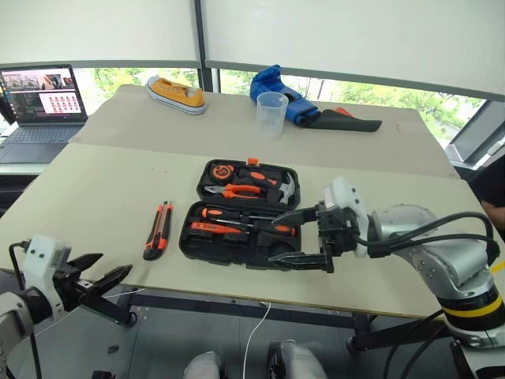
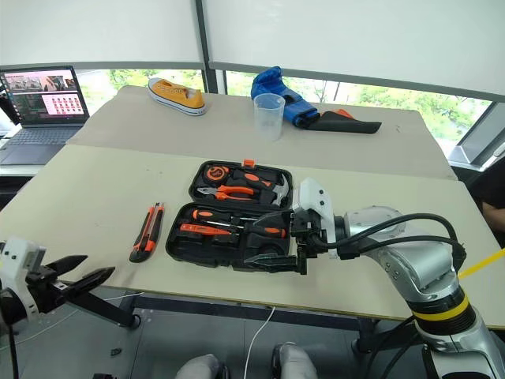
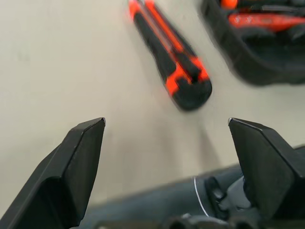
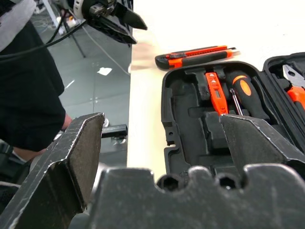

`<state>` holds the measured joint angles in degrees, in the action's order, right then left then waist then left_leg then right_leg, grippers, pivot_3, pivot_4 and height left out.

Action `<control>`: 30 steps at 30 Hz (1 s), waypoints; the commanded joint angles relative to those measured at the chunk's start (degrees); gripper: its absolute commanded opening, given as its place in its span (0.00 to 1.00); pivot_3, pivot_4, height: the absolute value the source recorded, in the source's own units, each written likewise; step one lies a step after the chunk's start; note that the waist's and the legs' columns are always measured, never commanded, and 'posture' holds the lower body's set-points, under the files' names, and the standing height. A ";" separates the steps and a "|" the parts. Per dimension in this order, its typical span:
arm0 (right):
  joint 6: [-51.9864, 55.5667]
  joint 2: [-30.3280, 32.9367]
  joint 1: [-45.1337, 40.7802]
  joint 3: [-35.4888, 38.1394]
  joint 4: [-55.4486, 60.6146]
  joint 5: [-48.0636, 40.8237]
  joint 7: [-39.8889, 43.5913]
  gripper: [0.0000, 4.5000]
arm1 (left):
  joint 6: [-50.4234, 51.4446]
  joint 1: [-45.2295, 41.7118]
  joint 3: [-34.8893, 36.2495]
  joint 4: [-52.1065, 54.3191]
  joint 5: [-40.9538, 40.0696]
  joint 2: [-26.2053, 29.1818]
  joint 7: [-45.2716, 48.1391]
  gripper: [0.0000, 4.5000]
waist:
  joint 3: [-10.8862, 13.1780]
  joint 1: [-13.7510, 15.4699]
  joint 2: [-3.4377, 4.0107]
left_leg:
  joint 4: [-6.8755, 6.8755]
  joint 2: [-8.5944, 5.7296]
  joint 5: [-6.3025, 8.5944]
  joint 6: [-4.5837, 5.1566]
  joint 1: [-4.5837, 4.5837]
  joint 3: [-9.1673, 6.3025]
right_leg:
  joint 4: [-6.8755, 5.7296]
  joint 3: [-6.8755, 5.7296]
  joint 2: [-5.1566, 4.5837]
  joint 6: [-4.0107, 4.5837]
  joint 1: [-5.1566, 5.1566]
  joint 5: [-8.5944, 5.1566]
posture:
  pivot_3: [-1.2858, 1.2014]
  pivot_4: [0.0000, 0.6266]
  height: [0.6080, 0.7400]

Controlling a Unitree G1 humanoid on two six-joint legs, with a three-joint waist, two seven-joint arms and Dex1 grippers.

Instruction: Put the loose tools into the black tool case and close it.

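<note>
- Hanging just off the near edge of the bench (image 1: 95, 229), by its near left corner, the left gripper (image 1: 101, 282) has its two black fingers spread wide; nothing is between them; the bench top is a little way in front of it
- The orange-black utility knife (image 1: 158, 230) lies flat on the bench, close to the near edge, just left of the black tool case (image 1: 241, 215); it does not touch the case; it points from near to far
- The right gripper (image 1: 296, 237) hangs over the near right part of the case; its fingers are wide open, one above the other, and they hold nothing; they point to the left, over the near half of the case
- The black tool case lies open in the middle of the near bench; the near half holds two orange-and-black-handled screwdrivers (image 1: 248, 221) lying side by side, with a slim orange tester screwdriver (image 4: 215, 92) next to them; some slots in this half look bare
- The far half of the case holds the orange-handled pliers (image 1: 239, 190) and the steel-headed hammer (image 1: 285, 189); a small orange latch (image 1: 252, 161) sits on the far edge of the case
- On the far bench stand a clear plastic cup (image 1: 271, 114), a yellow shoe (image 1: 176, 94) at the far left, and a blue glove (image 1: 278, 94) behind the cup
- A laptop (image 1: 39, 106) sits open, off the far left corner
</note>
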<state>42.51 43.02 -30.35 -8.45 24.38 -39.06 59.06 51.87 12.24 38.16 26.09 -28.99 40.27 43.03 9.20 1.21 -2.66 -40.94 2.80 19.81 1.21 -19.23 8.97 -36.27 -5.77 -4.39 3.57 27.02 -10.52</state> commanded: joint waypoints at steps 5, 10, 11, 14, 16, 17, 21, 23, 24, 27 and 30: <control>-0.96 0.62 1.39 1.80 3.12 0.16 0.35 1.00 | 23.03 -21.25 -7.44 -0.07 -1.88 -0.26 -16.55 0.99 | -0.01 -0.35 -0.02 | 0.00 -0.02 -0.05 -0.07 0.01 -0.03 | -0.01 0.02 0.05 0.07 -0.04 0.09 | 0.52 0.24 0.88; -1.16 0.57 3.36 2.60 5.48 0.82 -2.10 1.00 | 29.57 -29.67 -13.44 -5.56 -0.91 0.08 -19.18 0.99 | -0.02 -0.99 -0.02 | 0.12 -0.05 -0.07 -0.12 0.06 0.05 | -0.01 -0.07 0.13 0.09 0.00 0.10 | 0.52 0.24 0.88; -1.14 0.49 3.70 2.77 5.89 0.99 -2.82 1.00 | 28.78 -30.31 -15.21 -6.88 -0.19 0.39 -19.39 0.99 | -0.01 -1.05 -0.02 | 0.16 -0.06 -0.06 -0.13 0.10 0.08 | -0.03 -0.08 0.12 0.09 0.00 0.10 | 0.52 0.24 0.88; -0.69 0.56 4.73 3.34 7.34 0.63 -4.39 1.00 | 30.22 -33.44 -18.11 -10.27 -0.55 -0.84 -19.59 0.99 | -0.01 -1.05 -0.02 | 0.17 -0.06 -0.04 -0.17 0.11 0.12 | -0.02 -0.13 0.12 0.09 0.01 0.10 | 0.52 0.24 0.88; -0.67 0.78 5.48 3.63 8.30 0.66 -5.19 1.00 | 30.73 -33.25 -22.68 -11.49 -0.15 0.79 -18.79 0.99 | -0.01 -0.81 -0.01 | 0.15 -0.07 -0.05 -0.18 0.08 0.12 | -0.03 -0.18 0.11 0.09 0.01 0.10 | 0.52 0.24 0.88; -0.68 0.90 5.81 3.77 8.68 0.74 -5.59 1.00 | 29.56 -32.82 -24.89 -12.75 1.29 1.59 -19.23 0.93 | -0.02 -0.72 0.00 | 0.15 -0.09 -0.05 -0.18 0.12 0.14 | -0.06 -0.19 0.09 0.09 0.01 0.10 | 0.52 0.24 0.88; -0.56 1.30 6.85 4.46 9.70 0.82 -6.65 1.00 | 25.70 -33.52 -26.86 -18.46 4.09 1.65 -20.38 0.63 | -0.25 -0.55 0.40 | 0.16 -0.15 -0.05 -0.18 0.26 0.25 | -0.17 -0.02 0.03 0.07 -0.02 0.09 | 0.52 0.24 0.88; -0.05 1.53 7.36 5.08 10.15 0.13 -6.98 1.00 | 24.20 -34.65 -26.43 -20.53 4.44 2.00 -19.84 0.46 | -0.27 -0.54 0.43 | 0.16 -0.18 -0.05 -0.18 0.46 0.36 | -0.39 0.16 0.00 0.07 -0.07 0.06 | 0.52 0.24 0.88; 0.15 1.66 7.54 5.33 10.35 -0.22 -7.09 1.00 | 23.49 -35.27 -26.12 -21.54 4.52 2.34 -19.44 0.40 | -0.26 -0.54 0.44 | 0.16 -0.17 -0.06 -0.20 0.56 0.37 | -0.41 0.22 0.00 0.06 -0.17 0.03 | 0.52 0.24 0.88; 0.55 2.23 8.08 6.16 10.79 -0.89 -7.36 1.00 | 18.19 -37.64 -24.83 -24.71 4.47 4.12 -16.66 0.39 | -0.26 -0.53 0.44 | 0.21 -0.09 -0.03 -0.27 0.93 0.30 | -0.39 0.33 -0.02 -0.26 -0.53 -0.28 | 0.52 0.24 0.88; 2.78 2.79 8.80 7.75 10.99 -3.34 -7.62 1.00 | 3.15 -40.29 -24.79 -28.11 4.66 8.05 -6.57 0.39 | -0.15 -0.71 0.25 | 0.21 -0.02 0.16 -0.76 0.92 0.26 | -0.43 0.33 -0.02 -0.26 -0.50 -0.27 | 0.52 0.24 0.88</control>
<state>43.52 45.21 -21.34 -3.38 33.56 -39.65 51.81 66.25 -25.12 12.32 -1.65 -24.98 45.06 29.53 9.05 0.49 -2.41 -40.73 2.85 19.95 0.39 -18.35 9.20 -36.70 -5.46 -4.42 3.32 26.56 -10.80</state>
